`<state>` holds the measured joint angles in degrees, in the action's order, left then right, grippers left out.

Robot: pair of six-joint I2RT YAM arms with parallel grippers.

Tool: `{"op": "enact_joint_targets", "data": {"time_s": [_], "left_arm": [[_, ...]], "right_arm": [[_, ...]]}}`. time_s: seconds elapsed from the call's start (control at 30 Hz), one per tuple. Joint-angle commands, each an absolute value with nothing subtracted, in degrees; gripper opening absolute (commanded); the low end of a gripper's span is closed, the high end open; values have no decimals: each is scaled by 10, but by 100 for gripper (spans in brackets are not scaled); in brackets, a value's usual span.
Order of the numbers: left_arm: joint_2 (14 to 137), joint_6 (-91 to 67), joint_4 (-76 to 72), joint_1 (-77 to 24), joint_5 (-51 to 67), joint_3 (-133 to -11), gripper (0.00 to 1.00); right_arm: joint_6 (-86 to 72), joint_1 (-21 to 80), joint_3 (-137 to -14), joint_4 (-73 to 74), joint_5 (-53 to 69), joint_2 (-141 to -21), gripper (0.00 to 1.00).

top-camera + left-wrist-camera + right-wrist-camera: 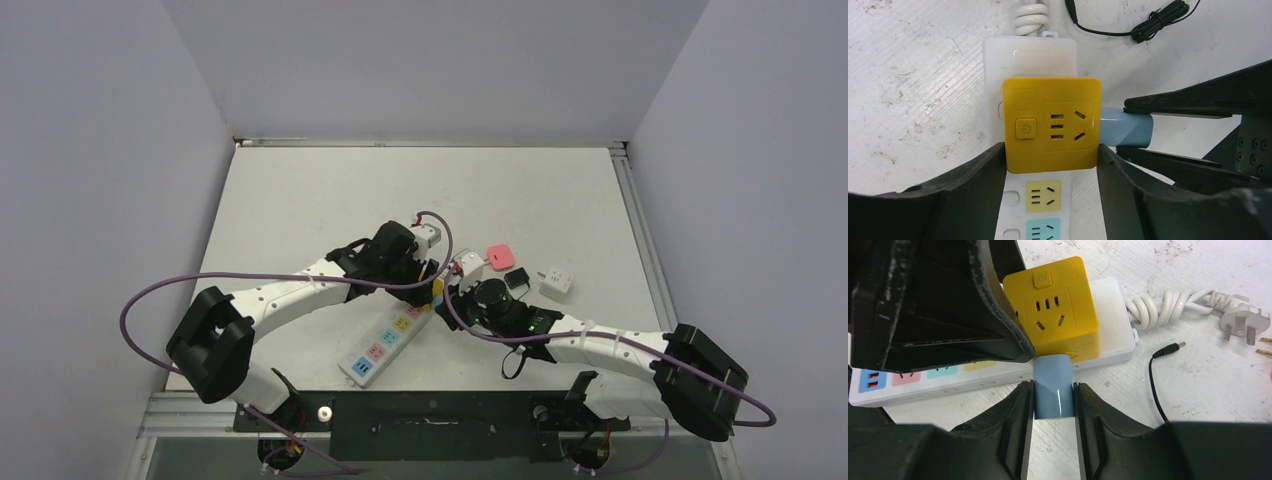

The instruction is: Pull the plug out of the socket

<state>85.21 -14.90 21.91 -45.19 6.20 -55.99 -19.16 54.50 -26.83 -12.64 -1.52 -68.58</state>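
A long white power strip (385, 345) with pastel outlet faces lies diagonally between the arms. The socket, a yellow cube adapter (1050, 122), is held in the air above its cord end. A light blue plug (1052, 385) sticks out of the cube's side. My left gripper (1050, 155) is shut on the cube, with one finger against each side. My right gripper (1052, 390) is shut on the blue plug, its pads pressed on both flanks. The strip (1110, 305) shows white beyond the cube (1053, 310) in the right wrist view.
The strip's coiled white cord (1168, 305) ends in a loose white plug (1245, 322). A thin black cable (1158, 375) with a barrel jack lies beside it. A pink adapter (498, 255), a black one (517, 278) and a white cube (556, 283) lie to the right.
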Motion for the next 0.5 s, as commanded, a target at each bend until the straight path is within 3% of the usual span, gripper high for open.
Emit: {"op": "enact_joint_targets", "data": {"time_s": [0.0, 0.17, 0.47], "left_arm": [[868, -119, 282, -442, -35, -556, 0], [872, -120, 283, -442, -35, -557, 0], [876, -121, 284, -442, -36, -558, 0]], "right_arm": [[-183, 526, -288, -136, -10, -650, 5], [-176, 545, -286, -129, -50, -654, 5], [-147, 677, -328, -86, -223, -692, 5]]}}
